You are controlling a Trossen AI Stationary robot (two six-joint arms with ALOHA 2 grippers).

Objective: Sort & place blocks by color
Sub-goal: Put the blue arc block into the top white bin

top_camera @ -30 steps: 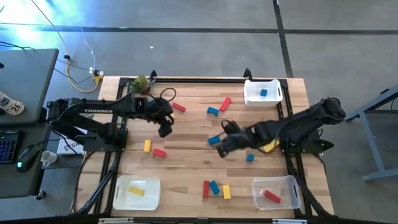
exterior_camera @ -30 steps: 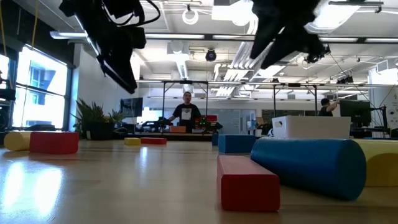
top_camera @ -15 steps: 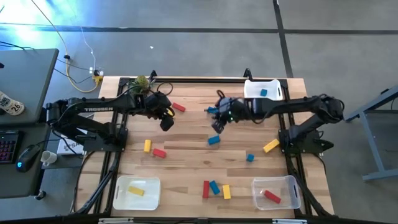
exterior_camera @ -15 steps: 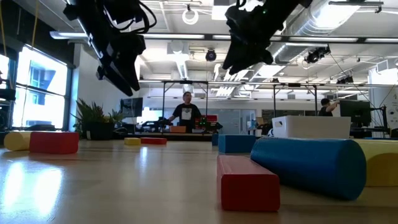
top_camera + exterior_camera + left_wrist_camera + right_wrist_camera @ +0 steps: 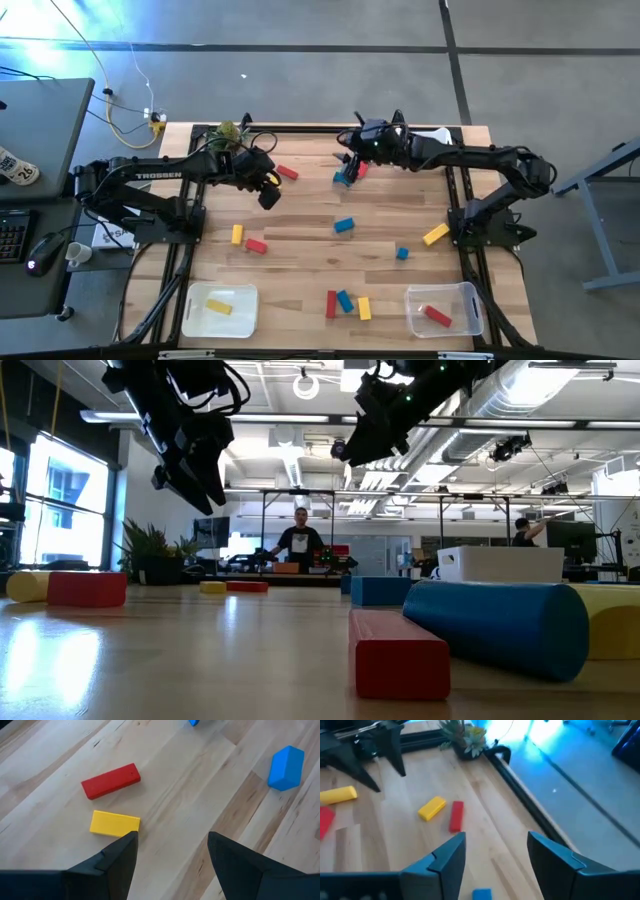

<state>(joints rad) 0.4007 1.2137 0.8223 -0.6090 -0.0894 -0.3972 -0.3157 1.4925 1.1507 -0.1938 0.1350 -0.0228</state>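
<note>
Red, yellow and blue blocks lie scattered on the wooden table (image 5: 300,270). My left gripper (image 5: 268,196) hangs open above the left middle, over a yellow block (image 5: 115,824) and a red block (image 5: 111,781), with nothing between its fingers. My right gripper (image 5: 348,164) is open in the air near the far edge, above a blue block (image 5: 345,179) and a red block (image 5: 362,169). Its own view (image 5: 495,840) shows nothing between the fingers. Another blue block (image 5: 344,225) rests flat at mid-table.
A white bin (image 5: 220,306) at the near left holds a yellow block. A clear bin (image 5: 445,306) at the near right holds a red one. My right arm partly covers a white bin (image 5: 428,134) at the far right. A green clump (image 5: 228,131) sits at the far left edge.
My right gripper has swung from mid-table, beside the blue block there, toward the far edge. It rose a little and rolled about its own axis. That blue block has stayed where it was, and no other block has moved.
</note>
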